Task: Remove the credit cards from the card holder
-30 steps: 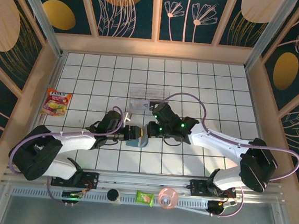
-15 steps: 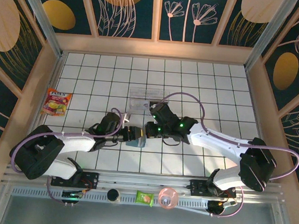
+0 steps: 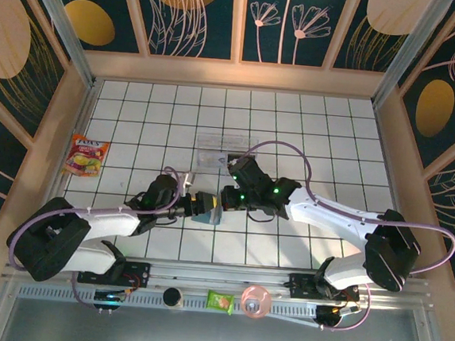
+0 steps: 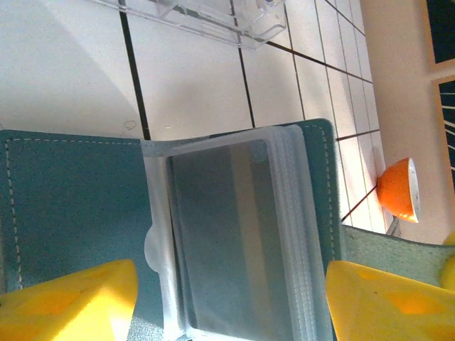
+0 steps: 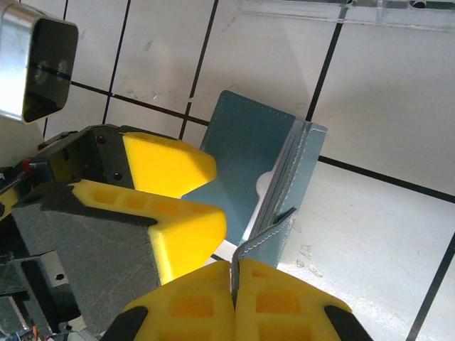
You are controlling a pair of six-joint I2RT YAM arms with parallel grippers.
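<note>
Two grippers meet at the card holder (image 3: pixel 210 211), open mid-worktop (image 3: pixel 334 132), toward the near edge. The right gripper (image 5: pixel 233 280) pinches one cover flap. The left gripper (image 4: pixel 229 295) has its fingers spread either side of the sleeved credit card (image 4: pixel 234 227).

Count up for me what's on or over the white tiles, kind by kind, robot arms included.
Robot arms: 2 (left arm, right arm)
Snack packet: 1
Clear tray: 1
Card holder: 1
Total: 5
</note>
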